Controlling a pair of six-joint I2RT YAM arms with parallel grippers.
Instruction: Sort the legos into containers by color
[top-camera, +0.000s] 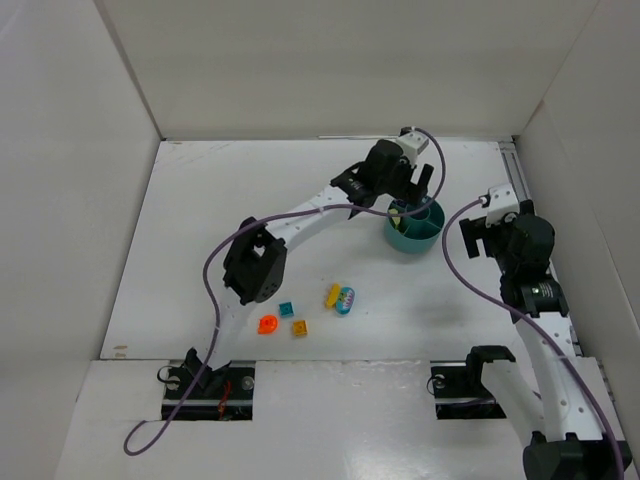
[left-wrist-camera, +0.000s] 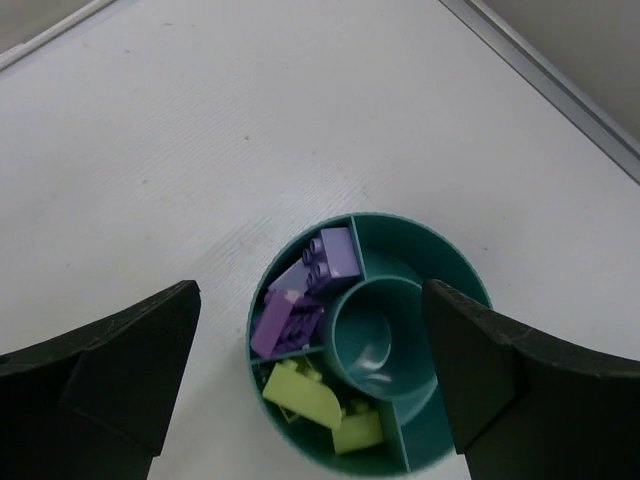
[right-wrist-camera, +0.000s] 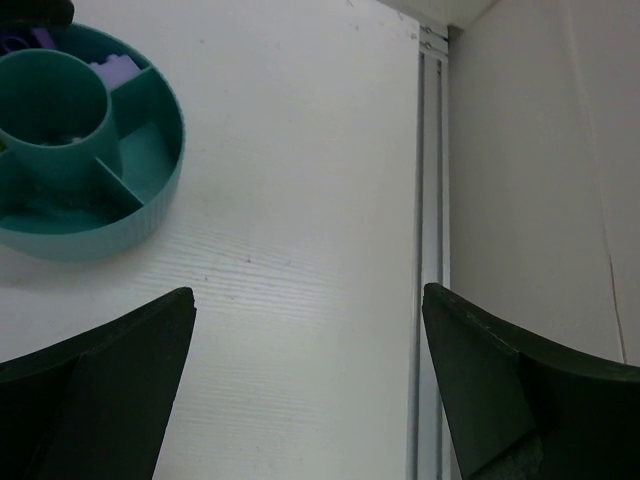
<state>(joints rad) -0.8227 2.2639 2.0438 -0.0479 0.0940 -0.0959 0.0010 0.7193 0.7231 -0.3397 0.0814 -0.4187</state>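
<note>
Left gripper (left-wrist-camera: 310, 380) jaws spread, empty, over teal cup (top-camera: 412, 240) toward worktop's (top-camera: 200, 230) far-right corner | right gripper (right-wrist-camera: 310, 390) spread, empty | legos (top-camera: 299, 327) loose mid-worktop | risk: a withdrawing finger could clip the cup, spilling purple bricks (left-wrist-camera: 315, 285).

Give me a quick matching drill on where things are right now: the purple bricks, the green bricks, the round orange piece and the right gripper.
Things:
1. purple bricks
2. pale green bricks
3. round orange piece
4. right gripper

Places or states:
A. in the cup, bottom section in the left wrist view
B. open, over bare table beside the cup
C. in the cup, upper-left section in the left wrist view
D. loose on the table, away from the cup

Pairs: 1-C, 2-A, 3-D, 4-B
</note>
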